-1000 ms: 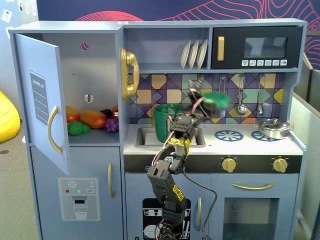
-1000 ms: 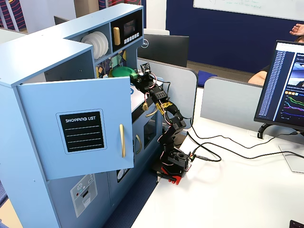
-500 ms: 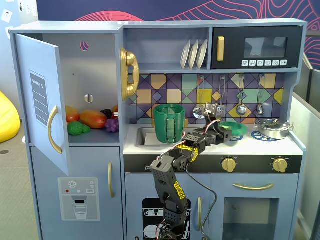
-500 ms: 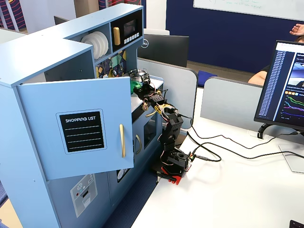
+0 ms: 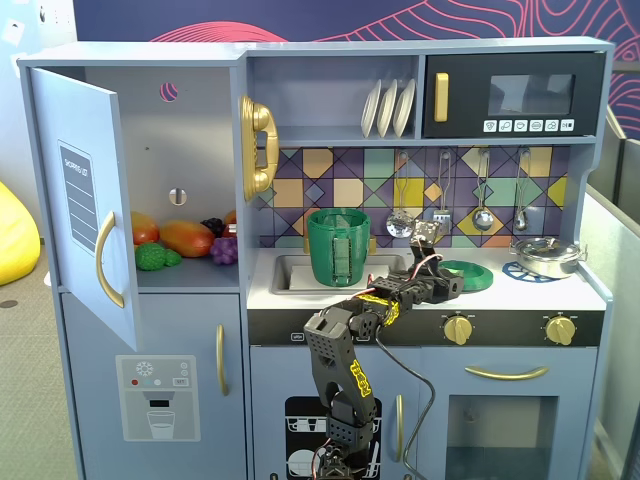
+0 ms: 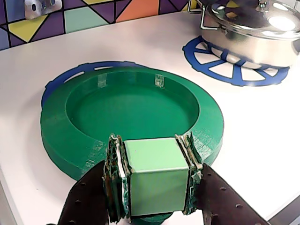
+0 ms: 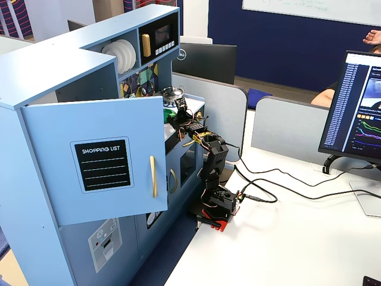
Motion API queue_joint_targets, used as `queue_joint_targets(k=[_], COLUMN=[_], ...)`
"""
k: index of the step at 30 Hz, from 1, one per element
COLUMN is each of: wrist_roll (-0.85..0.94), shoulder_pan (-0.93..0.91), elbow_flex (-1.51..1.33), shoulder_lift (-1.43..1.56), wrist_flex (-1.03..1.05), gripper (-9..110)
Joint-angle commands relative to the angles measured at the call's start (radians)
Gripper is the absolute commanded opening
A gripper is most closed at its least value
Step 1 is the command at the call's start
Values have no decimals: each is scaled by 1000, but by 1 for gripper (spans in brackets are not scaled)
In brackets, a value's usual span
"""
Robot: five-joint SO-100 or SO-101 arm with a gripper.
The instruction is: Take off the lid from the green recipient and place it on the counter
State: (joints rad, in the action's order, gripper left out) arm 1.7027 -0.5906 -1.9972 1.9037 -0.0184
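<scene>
Beside the lid (image 6: 131,117), steel pan (image 6: 253,33), apparently apart

Steel pan (image 6: 253,28) — cropped by wrist view's edge.

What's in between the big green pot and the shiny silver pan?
In a fixed view, the green lid lies on the counter between the green pot and the steel pan, with the gripper shut on its handle.

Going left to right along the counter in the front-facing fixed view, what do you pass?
Sink → green recipient, standing open in the sink → lid, lying on the counter with the gripper at its near edge → steel pan on a blue burner print.
</scene>
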Motion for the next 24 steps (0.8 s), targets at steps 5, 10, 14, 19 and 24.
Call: queue_joint_targets(k=[5,10,14,19,24], wrist_roll=[-107,-74,-66,-49,-51], shoulder_pan=[25,28,48,215,457], elbow_flex=[84,262,298,60,-264], shoulder_lift=[83,178,382,787,1091], wrist_flex=[-20,156,529,1022,1250], gripper=[28,36,33,28,20])
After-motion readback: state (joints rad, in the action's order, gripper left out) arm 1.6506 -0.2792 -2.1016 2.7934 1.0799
